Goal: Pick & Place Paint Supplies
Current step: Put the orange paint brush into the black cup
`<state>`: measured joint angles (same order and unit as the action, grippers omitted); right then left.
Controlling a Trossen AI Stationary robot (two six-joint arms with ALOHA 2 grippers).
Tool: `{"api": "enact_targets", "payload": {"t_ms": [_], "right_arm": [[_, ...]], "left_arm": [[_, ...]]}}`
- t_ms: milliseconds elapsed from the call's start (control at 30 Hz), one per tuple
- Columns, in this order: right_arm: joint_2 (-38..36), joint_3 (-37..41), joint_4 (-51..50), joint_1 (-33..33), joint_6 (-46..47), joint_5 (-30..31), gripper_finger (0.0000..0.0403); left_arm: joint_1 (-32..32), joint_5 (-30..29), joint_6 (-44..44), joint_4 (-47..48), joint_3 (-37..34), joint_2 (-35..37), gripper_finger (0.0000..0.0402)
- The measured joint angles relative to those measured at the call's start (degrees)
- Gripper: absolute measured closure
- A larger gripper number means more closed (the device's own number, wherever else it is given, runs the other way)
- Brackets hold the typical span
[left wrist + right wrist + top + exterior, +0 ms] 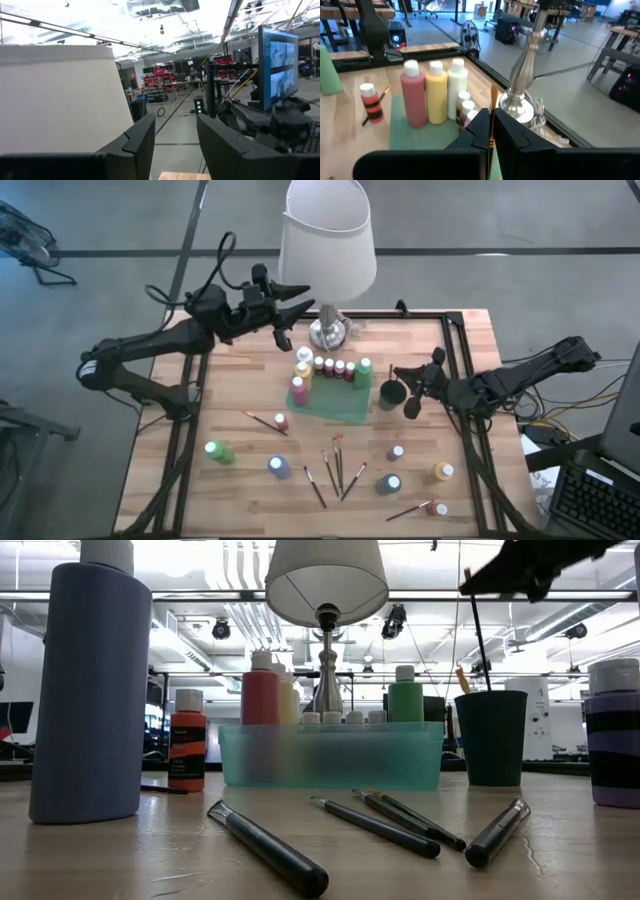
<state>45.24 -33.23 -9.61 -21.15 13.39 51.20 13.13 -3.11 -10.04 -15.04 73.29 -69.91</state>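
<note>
Sorting is under way on the pale wooden table [250, 480], and the layout shows the scheme: bottles belong in the translucent teal plastic tray [335, 405], brushes in the dark round cup [391, 394] just beside the tray's right end. Along the tray's left edge stand a red bottle [414, 95], a yellow bottle [436, 92] and a white bottle [457, 85], then along the far edge a row of small maroon bottles [333, 366] and a tall green bottle [363, 371].

The right gripper [412, 390] hangs over the cup with its jaws pressed together on a thin dark-handled paintbrush [493, 117]. The brush hangs upright between them, probably so that it can drop end-first into the narrow mouth; in the low view a dark shaft [481, 635] runs down from the gripper towards the cup's rim.

The left gripper [288, 305] waits high over the table's far edge, next to the white-shaded lamp with a silver base [328, 240]. Its jaws stand partly spread with nothing between them, likely held clear of the working area.

Much remains loose on the near half: a cluster of dark-handled brushes [335, 470], a brush lying by a small red bottle [281, 421], a green bottle [218, 451], a blue bottle [279, 467], a purple one [396, 453] and a yellow one [443, 472]. By this showing the job is less than half done.
</note>
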Motion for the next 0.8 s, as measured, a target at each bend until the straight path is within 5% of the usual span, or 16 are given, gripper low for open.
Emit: {"api": "enact_targets", "payload": {"t_ms": [267, 800], "right_arm": [[-0.2, 9.3, 12.2, 0.0, -1.0, -1.5, 0.0393], [-0.2, 19.7, 18.1, 0.0, 5.5, -2.3, 0.0384]], "left_arm": [[0.0, -2.6, 0.0, -1.0, 0.2, 0.0, 0.0250], [0.0, -4.5, 0.0, -1.0, 0.2, 0.0, 0.0250]]}}
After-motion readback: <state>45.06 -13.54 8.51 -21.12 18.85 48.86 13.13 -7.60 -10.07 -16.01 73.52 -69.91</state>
